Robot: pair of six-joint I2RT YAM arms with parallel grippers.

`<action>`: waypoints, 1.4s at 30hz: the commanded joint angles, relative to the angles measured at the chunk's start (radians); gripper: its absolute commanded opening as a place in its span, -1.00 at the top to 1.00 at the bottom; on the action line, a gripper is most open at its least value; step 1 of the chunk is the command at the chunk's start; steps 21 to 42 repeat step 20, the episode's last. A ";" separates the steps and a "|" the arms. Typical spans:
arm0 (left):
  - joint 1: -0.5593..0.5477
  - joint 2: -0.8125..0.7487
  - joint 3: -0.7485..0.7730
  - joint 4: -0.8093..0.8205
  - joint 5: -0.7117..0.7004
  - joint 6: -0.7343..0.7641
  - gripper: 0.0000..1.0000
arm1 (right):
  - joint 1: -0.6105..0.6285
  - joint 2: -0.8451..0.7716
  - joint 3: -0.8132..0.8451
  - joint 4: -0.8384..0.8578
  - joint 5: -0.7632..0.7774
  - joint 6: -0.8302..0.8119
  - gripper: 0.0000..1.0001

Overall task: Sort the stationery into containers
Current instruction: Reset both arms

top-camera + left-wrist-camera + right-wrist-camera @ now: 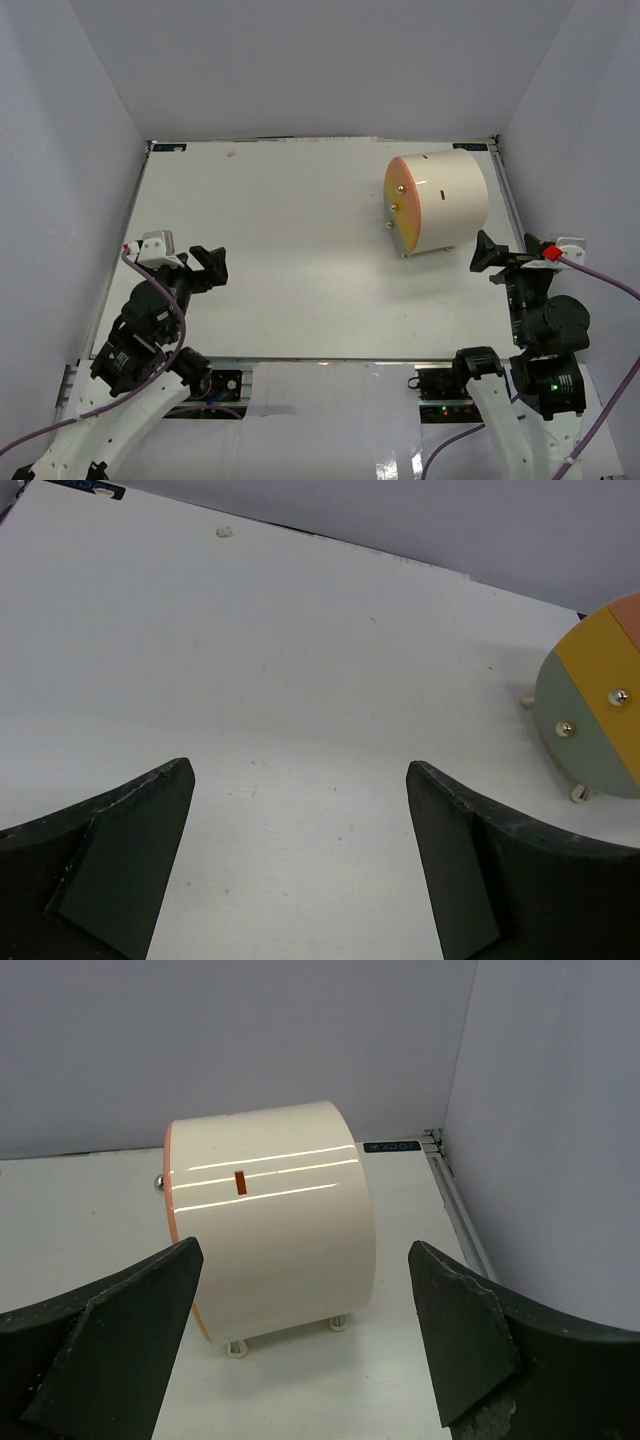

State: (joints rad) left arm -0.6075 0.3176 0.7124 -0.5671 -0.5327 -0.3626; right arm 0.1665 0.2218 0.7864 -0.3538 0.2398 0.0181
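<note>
Cream drum: two o'clock, knobbed face toward nine.
Left hand: released, empty.
Right hand: released, empty.
Stationery: unseen — likely approach knobs squarely, slowly.

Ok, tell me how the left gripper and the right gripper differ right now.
The left gripper points across the table, the drum far off; the right gripper sits close beside the drum. The left gripper's camera sees the drum's coloured face, the right gripper's its cream side. Both are open and empty.
</note>
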 commanded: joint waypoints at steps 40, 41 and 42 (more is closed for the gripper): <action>0.005 0.048 -0.120 0.061 0.033 -0.055 -0.96 | 0.014 -0.058 -0.076 0.024 0.009 -0.014 -0.80; 0.005 0.048 -0.120 0.061 0.033 -0.055 -0.96 | 0.014 -0.058 -0.076 0.024 0.009 -0.014 -0.80; 0.005 0.048 -0.120 0.061 0.033 -0.055 -0.96 | 0.014 -0.058 -0.076 0.024 0.009 -0.014 -0.80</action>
